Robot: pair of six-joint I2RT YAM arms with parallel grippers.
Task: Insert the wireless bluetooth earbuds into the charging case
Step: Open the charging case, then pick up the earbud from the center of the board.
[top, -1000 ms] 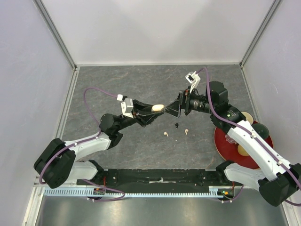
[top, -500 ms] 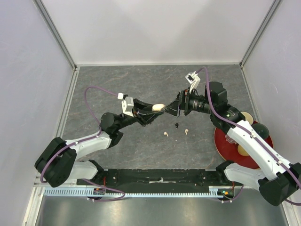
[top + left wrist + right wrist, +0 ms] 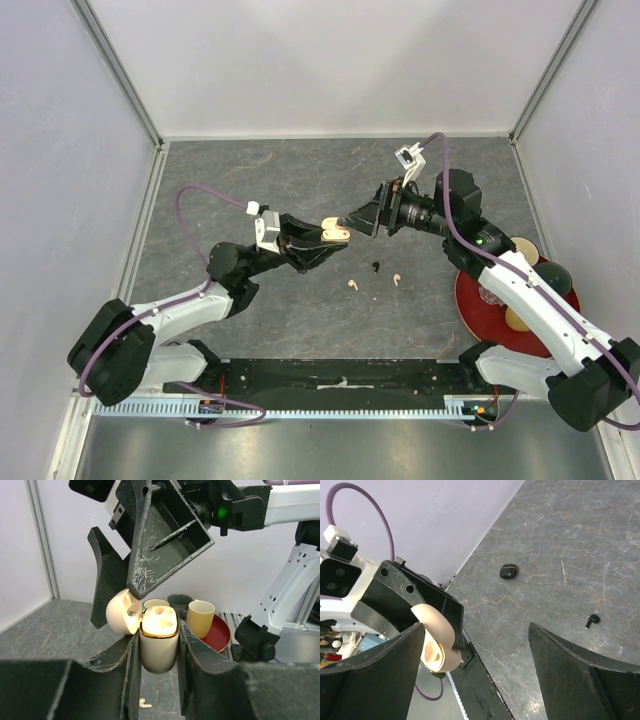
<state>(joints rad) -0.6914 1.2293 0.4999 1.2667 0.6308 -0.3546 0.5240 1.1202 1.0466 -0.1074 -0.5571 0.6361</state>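
My left gripper (image 3: 322,240) is shut on the body of a cream charging case (image 3: 335,232) and holds it above the table. Its lid (image 3: 121,612) hangs open to the left and both sockets are empty (image 3: 159,636). My right gripper (image 3: 354,218) is open, and one fingertip (image 3: 134,582) touches the lid near the hinge. In the right wrist view the case (image 3: 436,641) sits by that gripper's left finger (image 3: 385,680). Two cream earbuds (image 3: 352,285) (image 3: 397,279) and a black earbud (image 3: 375,266) lie on the table below. The fourth earbud is not clearly seen.
A red plate (image 3: 478,305) with several cups (image 3: 556,276) stands at the right by the right arm's base. A small black rounded piece with a gold line (image 3: 508,571) lies on the table beyond a black earbud (image 3: 592,621).
The case lid has swung open. The right gripper has drawn back and up a little, toward the far side. The left gripper keeps hold of the case and has shifted slightly.
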